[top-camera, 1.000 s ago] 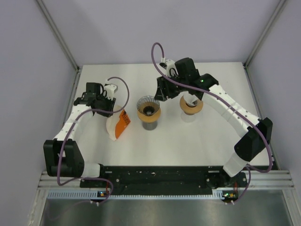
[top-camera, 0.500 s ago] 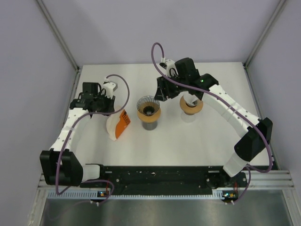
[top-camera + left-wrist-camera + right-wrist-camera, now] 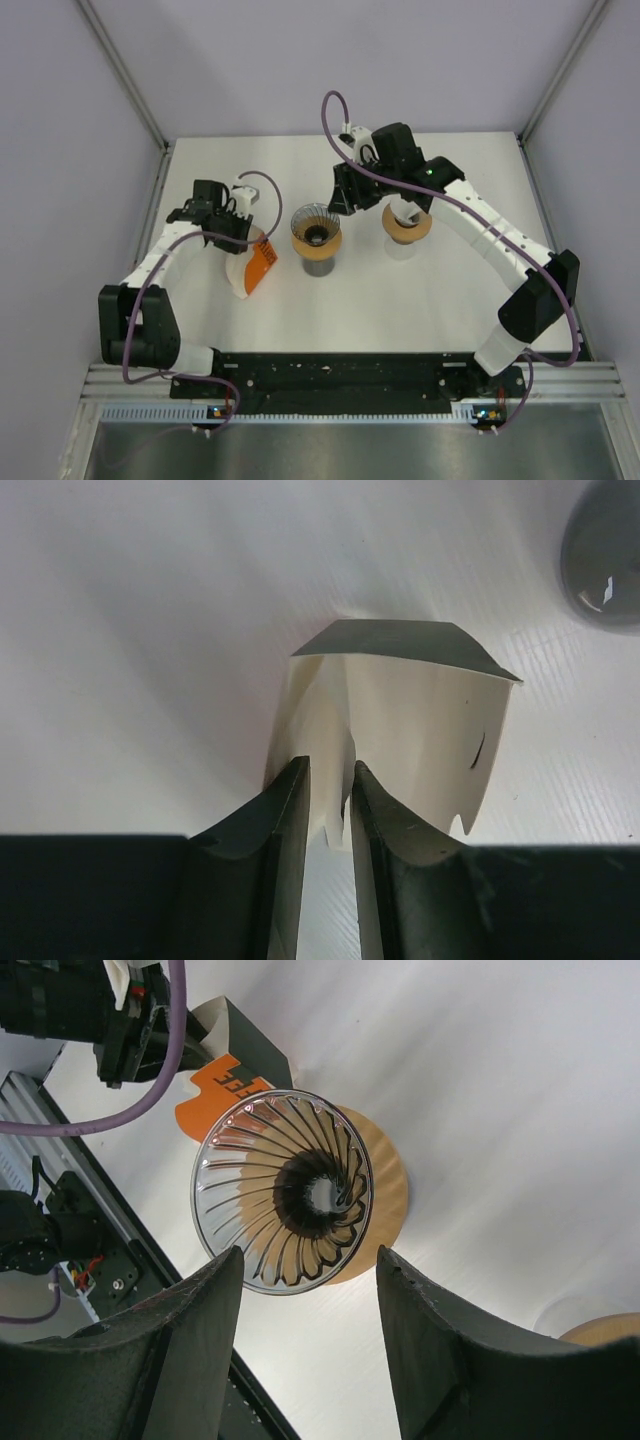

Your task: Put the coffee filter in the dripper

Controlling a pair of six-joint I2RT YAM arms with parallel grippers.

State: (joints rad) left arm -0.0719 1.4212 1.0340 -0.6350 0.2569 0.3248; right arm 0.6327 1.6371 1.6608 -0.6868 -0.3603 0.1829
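The glass dripper (image 3: 316,232) with a wooden collar stands mid-table; the right wrist view shows its ribbed cone (image 3: 300,1190) from above. The white coffee filters (image 3: 245,270) stand in a pack with an orange label (image 3: 263,262) left of the dripper. My left gripper (image 3: 238,230) is at the pack's top. In the left wrist view its fingers (image 3: 328,770) are nearly together with the edge of a white filter (image 3: 420,720) between them. My right gripper (image 3: 345,198) hovers just behind and right of the dripper, open and empty (image 3: 310,1260).
A second wooden-collared piece (image 3: 407,226) stands right of the dripper, under my right arm. Grey walls enclose the table on three sides. The black base rail (image 3: 340,370) runs along the near edge.
My left gripper has moved right and slightly nearer, onto the top of the filter pack. The right arm and the dripper have not moved.
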